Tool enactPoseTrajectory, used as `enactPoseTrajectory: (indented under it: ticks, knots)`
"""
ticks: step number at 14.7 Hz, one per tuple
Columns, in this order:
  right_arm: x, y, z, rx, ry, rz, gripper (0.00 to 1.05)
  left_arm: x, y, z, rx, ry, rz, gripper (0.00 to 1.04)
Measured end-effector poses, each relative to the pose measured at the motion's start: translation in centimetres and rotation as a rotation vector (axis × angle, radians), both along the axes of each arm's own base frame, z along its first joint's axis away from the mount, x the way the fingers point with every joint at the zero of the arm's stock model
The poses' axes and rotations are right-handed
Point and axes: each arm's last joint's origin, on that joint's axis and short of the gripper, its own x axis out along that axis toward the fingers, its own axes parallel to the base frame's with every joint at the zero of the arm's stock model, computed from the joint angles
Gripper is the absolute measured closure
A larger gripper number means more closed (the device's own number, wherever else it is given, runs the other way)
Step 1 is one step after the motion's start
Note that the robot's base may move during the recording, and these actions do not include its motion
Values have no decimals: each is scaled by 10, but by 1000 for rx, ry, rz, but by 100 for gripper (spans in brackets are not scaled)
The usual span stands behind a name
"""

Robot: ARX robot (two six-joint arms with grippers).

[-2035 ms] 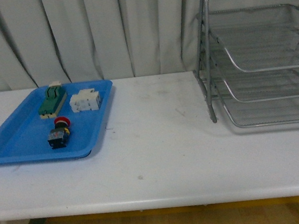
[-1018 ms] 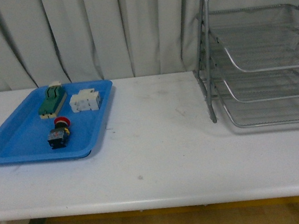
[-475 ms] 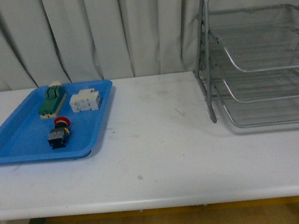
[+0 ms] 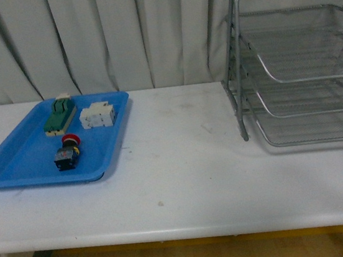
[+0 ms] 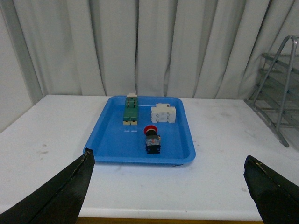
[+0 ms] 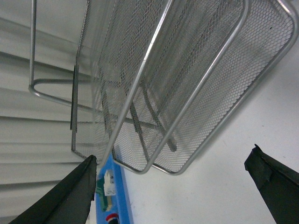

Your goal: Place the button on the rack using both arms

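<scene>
The button [image 4: 67, 152] lies in the near part of a blue tray [image 4: 21, 175] on the left side of the white surface [image 4: 184, 177]. Its red cap points toward the far side and its dark body toward the near edge. In the far part of the same tray sit a green-and-beige switch [image 4: 59, 115] on the left and a white blocky part [image 4: 98, 115] just to its right; both are apart from the button.

The rack [image 4: 302, 75] stands on the far right of the surface, well apart from the tray, with its three wire-mesh tiers open toward the near side. A pale curtain [image 4: 116, 35] hangs behind everything.

The left gripper [image 5: 167, 161] is spread wide, its two dark fingertips [image 5: 70, 186] framing the tray from the near side, above the surface. It holds nothing, and the button [image 5: 152, 138] lies ahead of it, between the fingers' lines but well apart from them.

The right gripper [image 6: 174, 156] is likewise wide apart and holds nothing. It faces the rack [image 6: 187, 84] from close by, the mesh tiers filling its wrist view. A strip of the blue tray [image 6: 122, 205] and a bit of the button's red cap [image 6: 112, 218] show far beyond.
</scene>
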Motion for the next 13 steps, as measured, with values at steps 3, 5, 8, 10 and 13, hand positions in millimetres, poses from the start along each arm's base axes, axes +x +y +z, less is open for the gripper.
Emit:
enactPoseTrajectory:
  ticks: [3, 5, 8, 10, 13]
  knots:
    - [40, 9, -13, 76, 47, -22, 6, 0, 0, 0, 0, 0, 0, 7]
    - [61, 19, -24, 112, 87, -35, 6, 0, 0, 0, 0, 0, 0, 7]
    - [83, 34, -36, 123, 135, -40, 6, 0, 0, 0, 0, 0, 0, 7]
    - [94, 39, -42, 127, 159, -50, 16, 0, 0, 0, 0, 0, 0, 7]
    - [114, 44, -54, 113, 172, -88, 51, 0, 0, 0, 0, 0, 0, 7]
